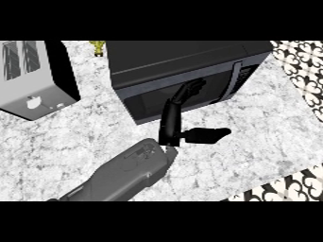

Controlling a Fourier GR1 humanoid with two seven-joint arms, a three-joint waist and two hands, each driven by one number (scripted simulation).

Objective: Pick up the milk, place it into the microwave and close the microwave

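fingers [191, 89]: bent, nothing grasped, tips laid against the door [147, 103] of the microwave [182, 56], frame centre | left hand [170, 125]: thumb [209, 134] spread rightward above the counter [53, 142] | milk: not seen, judged hidden behind the door | risk: door could be left unlatched if contact is lost early

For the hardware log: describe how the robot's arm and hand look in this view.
Only one arm shows. The left forearm is a grey, rounded casing with faint panel seams. The left hand is black throughout, with slim, segmented fingers and a thicker thumb. No cables, markings or sleeve are visible.
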